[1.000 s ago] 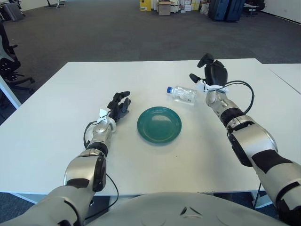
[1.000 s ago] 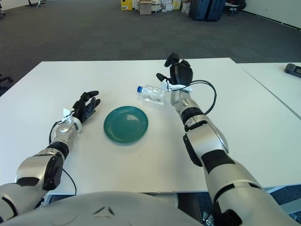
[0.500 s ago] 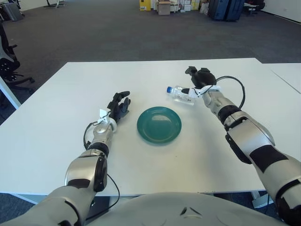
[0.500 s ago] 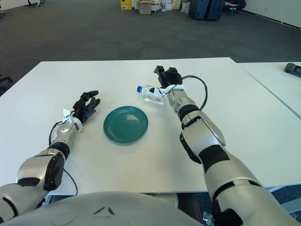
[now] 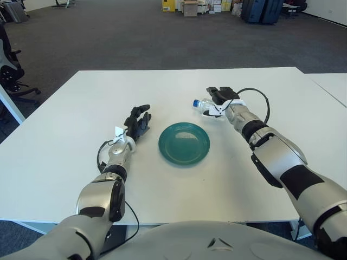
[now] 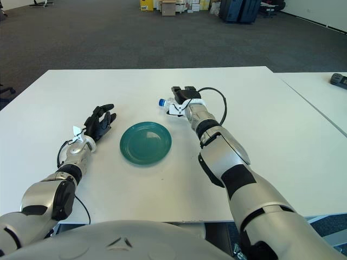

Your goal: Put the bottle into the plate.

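A clear plastic bottle (image 5: 201, 105) with a blue cap lies on its side on the white table, just beyond the right rim of the round green plate (image 5: 184, 143). My right hand (image 5: 220, 97) is down over the bottle's body and hides most of it; only the cap end shows to the hand's left. The plate holds nothing. My left hand (image 5: 136, 120) shows to the left of the plate, fingers spread and holding nothing.
The white table (image 5: 65, 157) stretches wide around the plate. A second white table (image 5: 332, 81) adjoins on the right with a dark device (image 6: 339, 79) on it. An office chair (image 5: 10, 70) stands off the left edge.
My right hand has come down from a raised pose right of the bottle and moved left onto it. The bottle, plate and left hand have not moved.
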You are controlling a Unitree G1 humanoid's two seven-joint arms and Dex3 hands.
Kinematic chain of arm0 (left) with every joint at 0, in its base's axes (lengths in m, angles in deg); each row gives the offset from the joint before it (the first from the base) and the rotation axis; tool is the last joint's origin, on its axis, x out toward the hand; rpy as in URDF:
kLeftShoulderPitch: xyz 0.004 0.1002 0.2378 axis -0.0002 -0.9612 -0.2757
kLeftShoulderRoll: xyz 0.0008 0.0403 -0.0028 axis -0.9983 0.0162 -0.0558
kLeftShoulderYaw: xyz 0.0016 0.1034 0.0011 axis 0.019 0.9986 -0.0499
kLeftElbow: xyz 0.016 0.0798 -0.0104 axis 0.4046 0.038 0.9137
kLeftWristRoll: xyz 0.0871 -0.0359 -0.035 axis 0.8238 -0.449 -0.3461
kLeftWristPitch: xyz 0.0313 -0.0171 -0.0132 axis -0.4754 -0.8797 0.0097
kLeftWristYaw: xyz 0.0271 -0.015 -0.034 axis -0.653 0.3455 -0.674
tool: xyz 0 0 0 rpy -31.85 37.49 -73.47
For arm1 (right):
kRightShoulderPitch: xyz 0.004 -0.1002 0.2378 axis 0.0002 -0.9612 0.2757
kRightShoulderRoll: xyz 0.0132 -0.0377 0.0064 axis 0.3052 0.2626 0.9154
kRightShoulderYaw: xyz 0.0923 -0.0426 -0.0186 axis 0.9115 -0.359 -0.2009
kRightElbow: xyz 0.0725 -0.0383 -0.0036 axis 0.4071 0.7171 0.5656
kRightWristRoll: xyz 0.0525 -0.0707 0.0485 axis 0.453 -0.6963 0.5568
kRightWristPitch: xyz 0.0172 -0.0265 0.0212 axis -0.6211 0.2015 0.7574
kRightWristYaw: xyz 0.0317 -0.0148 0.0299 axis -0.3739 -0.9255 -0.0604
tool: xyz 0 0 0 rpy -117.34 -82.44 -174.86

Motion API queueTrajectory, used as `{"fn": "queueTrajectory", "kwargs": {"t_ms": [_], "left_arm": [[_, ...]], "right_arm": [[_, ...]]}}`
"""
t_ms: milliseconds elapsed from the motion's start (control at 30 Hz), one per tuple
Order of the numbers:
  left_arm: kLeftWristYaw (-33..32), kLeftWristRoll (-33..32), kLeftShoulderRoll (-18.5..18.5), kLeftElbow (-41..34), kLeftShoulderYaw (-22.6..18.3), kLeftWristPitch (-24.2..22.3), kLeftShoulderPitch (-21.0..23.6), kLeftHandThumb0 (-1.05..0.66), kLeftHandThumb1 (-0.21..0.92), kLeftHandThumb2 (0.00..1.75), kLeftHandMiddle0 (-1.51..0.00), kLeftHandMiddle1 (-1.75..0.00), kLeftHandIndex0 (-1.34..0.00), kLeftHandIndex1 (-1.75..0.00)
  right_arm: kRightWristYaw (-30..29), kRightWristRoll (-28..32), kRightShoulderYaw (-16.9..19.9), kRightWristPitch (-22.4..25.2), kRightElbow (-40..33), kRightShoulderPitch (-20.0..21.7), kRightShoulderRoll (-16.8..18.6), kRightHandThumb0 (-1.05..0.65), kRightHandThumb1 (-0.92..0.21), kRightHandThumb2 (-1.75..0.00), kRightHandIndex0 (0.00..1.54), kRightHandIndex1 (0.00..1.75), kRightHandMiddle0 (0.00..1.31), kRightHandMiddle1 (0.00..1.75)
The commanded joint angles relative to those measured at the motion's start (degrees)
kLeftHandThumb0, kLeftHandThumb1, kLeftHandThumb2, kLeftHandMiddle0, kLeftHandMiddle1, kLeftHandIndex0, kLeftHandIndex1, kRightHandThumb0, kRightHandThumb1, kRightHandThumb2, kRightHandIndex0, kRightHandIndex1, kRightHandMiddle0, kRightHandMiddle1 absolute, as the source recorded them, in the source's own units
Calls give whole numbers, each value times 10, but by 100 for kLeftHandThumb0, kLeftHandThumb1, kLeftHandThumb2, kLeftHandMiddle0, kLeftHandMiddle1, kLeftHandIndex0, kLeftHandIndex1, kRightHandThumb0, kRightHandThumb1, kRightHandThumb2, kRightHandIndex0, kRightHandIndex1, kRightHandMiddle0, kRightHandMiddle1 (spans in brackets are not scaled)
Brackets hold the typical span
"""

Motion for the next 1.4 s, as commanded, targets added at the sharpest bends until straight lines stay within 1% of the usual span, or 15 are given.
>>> {"fn": "queueTrajectory", "kwargs": {"t_ms": [0, 167, 333, 533, 767, 967, 1033, 1100, 1133, 1200, 1233, 1333, 1367], "left_arm": [[3, -9, -4, -4, -9, 1, -18, -85, 92, 71, -49, -37, -14, -104], [26, -38, -9, -8, -32, -3, -27, -85, 92, 73, -44, -49, -13, -106], [63, -71, -9, -7, -56, -13, -29, -85, 92, 75, -42, -57, -14, -107], [109, -106, -6, -12, -81, -20, -34, -87, 92, 79, -43, -66, -16, -110], [153, -138, -2, -20, -102, -25, -40, -87, 92, 82, -45, -70, -17, -111], [180, -158, -2, -29, -116, -32, -45, -87, 92, 84, -46, -71, -18, -112], [190, -167, -2, -35, -122, -38, -48, -87, 92, 84, -46, -72, -18, -111], [198, -172, -4, -38, -125, -43, -50, -88, 92, 85, -47, -72, -17, -111], [202, -176, -4, -40, -127, -47, -51, -89, 92, 86, -47, -72, -18, -111], [212, -184, -6, -43, -133, -57, -51, -90, 92, 86, -48, -73, -18, -111], [217, -188, -6, -44, -135, -63, -52, -90, 92, 86, -49, -73, -18, -111], [229, -198, -8, -48, -142, -78, -53, -90, 92, 87, -49, -74, -19, -111], [233, -201, -9, -49, -144, -83, -53, -90, 92, 86, -49, -74, -19, -111]], "right_arm": [[8, 2, 2, 9, 7, -19, -1, -105, -92, -48, 0, 0, 0, 0], [15, 3, 3, 13, 8, -37, 0, -105, -92, -46, 0, 0, 0, 0], [22, 9, 9, 15, 7, -42, 2, -105, -92, -45, 0, 0, 0, 0], [29, 13, 18, 20, 9, -49, 5, -105, -92, -46, 0, 0, 0, 0], [33, 27, 38, 22, 9, -59, 9, -105, -92, -50, 0, 0, 0, 0], [35, 44, 60, 17, 8, -74, 13, -101, -92, -48, 1, 0, 3, 2], [45, 61, 81, 16, 8, -78, 16, -95, -92, -42, 5, 2, 4, 3], [48, 69, 91, 16, 7, -79, 18, -86, -92, -36, 12, 3, 6, 6], [50, 72, 94, 17, 7, -80, 18, -84, -92, -34, 14, 3, 5, 9], [51, 75, 99, 18, 6, -81, 19, -78, -90, -31, 21, 3, 2, 22], [51, 75, 100, 19, 6, -81, 19, -76, -88, -33, 24, 3, 2, 25], [49, 71, 98, 22, 6, -83, 18, -68, -76, -49, 34, 3, 0, 34], [49, 69, 97, 23, 7, -83, 18, -62, -69, -57, 39, 4, 0, 41]]}}
